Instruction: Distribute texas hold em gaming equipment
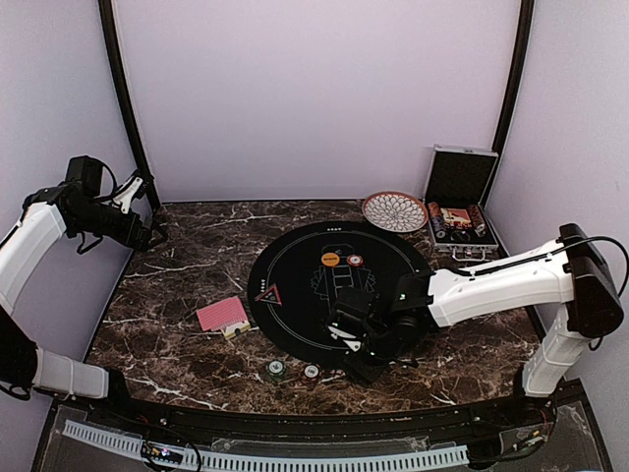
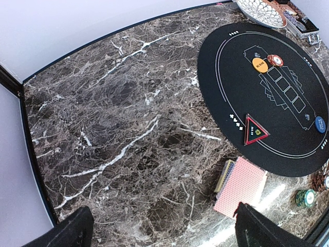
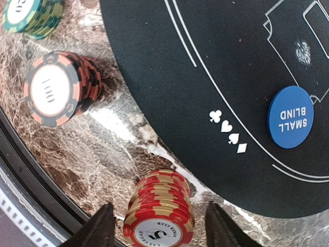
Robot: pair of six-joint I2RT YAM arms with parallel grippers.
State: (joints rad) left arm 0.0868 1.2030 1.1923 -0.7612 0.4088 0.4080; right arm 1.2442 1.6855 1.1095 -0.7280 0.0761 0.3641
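Observation:
A stack of red and cream poker chips (image 3: pixel 162 190) stands on the marble just off the black mat (image 3: pixel 205 62). My right gripper (image 3: pixel 160 206) is open and straddles it, with a gap on each side. An orange-and-black chip stack (image 3: pixel 59 87) and a green stack (image 3: pixel 31 15) stand further along. The blue small-blind disc (image 3: pixel 290 117) lies on the mat. Pink-backed cards (image 2: pixel 241 185) rest left of the mat, well away from my open, empty left gripper (image 2: pixel 162 208). An orange disc (image 1: pixel 330 260) and a red chip (image 1: pixel 355 260) lie at the mat's far side.
A patterned bowl (image 1: pixel 394 210) and an open silver case (image 1: pixel 457 211) holding chips stand at the back right. A red-edged triangle marker (image 1: pixel 266 293) lies on the mat's left edge. The table's raised black front rim (image 3: pixel 31 180) runs close in front of the chip stacks.

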